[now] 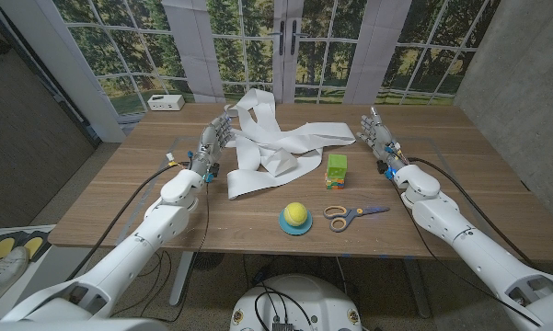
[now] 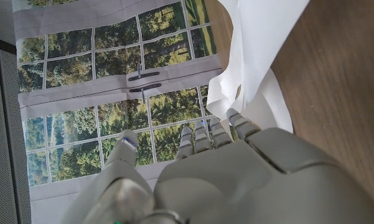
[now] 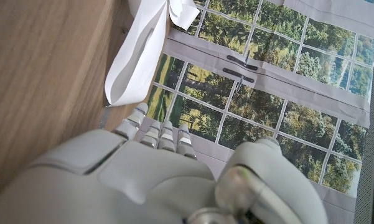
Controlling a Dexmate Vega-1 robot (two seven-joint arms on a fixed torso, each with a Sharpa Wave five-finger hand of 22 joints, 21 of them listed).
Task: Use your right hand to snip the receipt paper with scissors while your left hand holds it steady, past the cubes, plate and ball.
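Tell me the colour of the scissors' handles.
Orange and blue: both scissors loops orange, the part toward the blades blue, clearest in the head view.

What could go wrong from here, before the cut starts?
1. The scissors lie flat near the table's front edge, next to the ball; the right hand may struggle to lift them or nudge the ball.
2. The paper is loose and looped; the left hand beside it may crumple it.

cubes (image 1: 336, 170) just behind scissors (image 1: 353, 214); ball (image 1: 296, 216) just left
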